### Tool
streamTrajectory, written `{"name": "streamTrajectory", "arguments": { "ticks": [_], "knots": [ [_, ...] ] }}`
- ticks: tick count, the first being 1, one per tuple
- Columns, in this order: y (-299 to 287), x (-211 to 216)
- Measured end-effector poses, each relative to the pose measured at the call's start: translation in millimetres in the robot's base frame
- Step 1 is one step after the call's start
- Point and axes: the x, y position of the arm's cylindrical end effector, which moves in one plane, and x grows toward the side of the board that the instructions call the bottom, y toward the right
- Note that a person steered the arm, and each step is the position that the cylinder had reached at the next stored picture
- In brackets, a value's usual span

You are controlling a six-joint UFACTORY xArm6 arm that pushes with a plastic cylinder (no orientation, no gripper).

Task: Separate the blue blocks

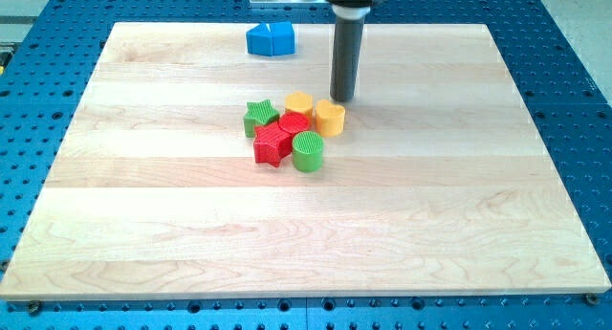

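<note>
Two blue blocks (271, 39) sit pressed together near the board's top edge, left of centre; the seam between them is faint and their shapes are hard to tell. My tip (342, 99) rests on the board to the right of and below them, well apart. It stands just behind a yellow block (330, 118) at the top right of a cluster.
The cluster at mid-board holds a green star (260, 117), a second yellow block (299, 105), a red star (273, 144), a red round block (294, 125) and a green cylinder (308, 151). The wooden board (143, 225) lies on a blue perforated table.
</note>
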Motion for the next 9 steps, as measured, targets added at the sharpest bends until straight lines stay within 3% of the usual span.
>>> {"name": "streamTrajectory", "arguments": {
  "ticks": [1, 2, 3, 5, 6, 7, 8, 9],
  "knots": [
    [73, -38],
    [45, -110],
    [-54, -127],
    [-158, -117],
    [-130, -106],
    [-58, -91],
    [-48, -63],
    [8, -33]
  ]
}}
